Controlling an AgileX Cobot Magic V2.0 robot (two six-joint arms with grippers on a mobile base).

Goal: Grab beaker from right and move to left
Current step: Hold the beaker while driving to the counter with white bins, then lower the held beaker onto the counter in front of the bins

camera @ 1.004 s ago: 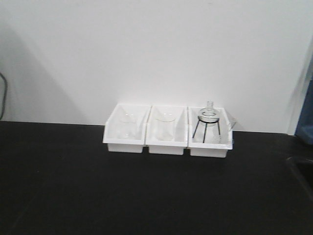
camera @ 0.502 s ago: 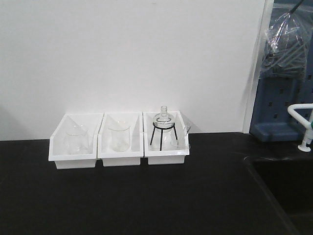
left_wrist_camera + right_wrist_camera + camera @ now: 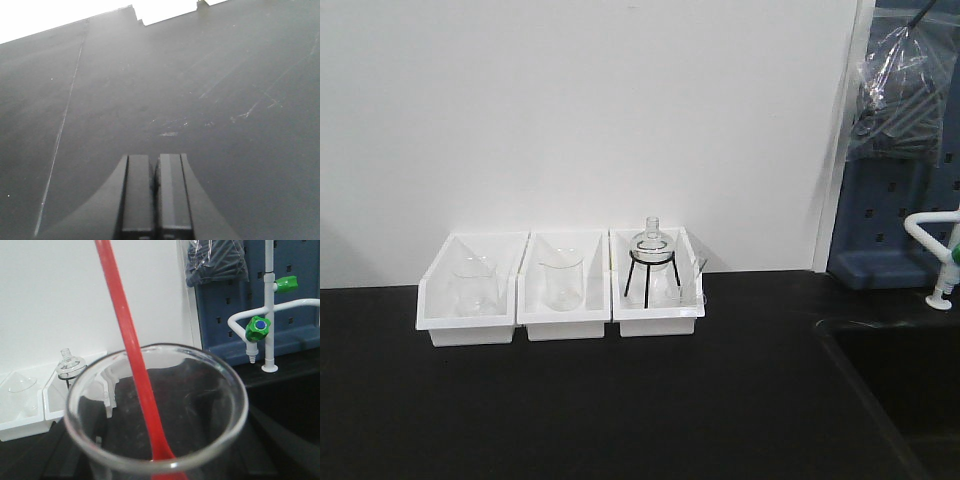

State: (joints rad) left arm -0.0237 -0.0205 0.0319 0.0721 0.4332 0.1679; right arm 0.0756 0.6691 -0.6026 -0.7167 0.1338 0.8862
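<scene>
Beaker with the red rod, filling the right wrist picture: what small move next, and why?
Probably ease it leftward, kept upright: the beaker sits right against that camera with its red rod leaning inside, and the black bench stretches open to the left.

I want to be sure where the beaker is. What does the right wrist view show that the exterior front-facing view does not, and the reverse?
Only the right wrist view: the beaker, close up, with a red rod slanting in it, and green tap handles. Only the front-facing view: the leftmost white bin and the glass vessel in it. Both: the flask on its black tripod, the blue panel, the white wall.
</scene>
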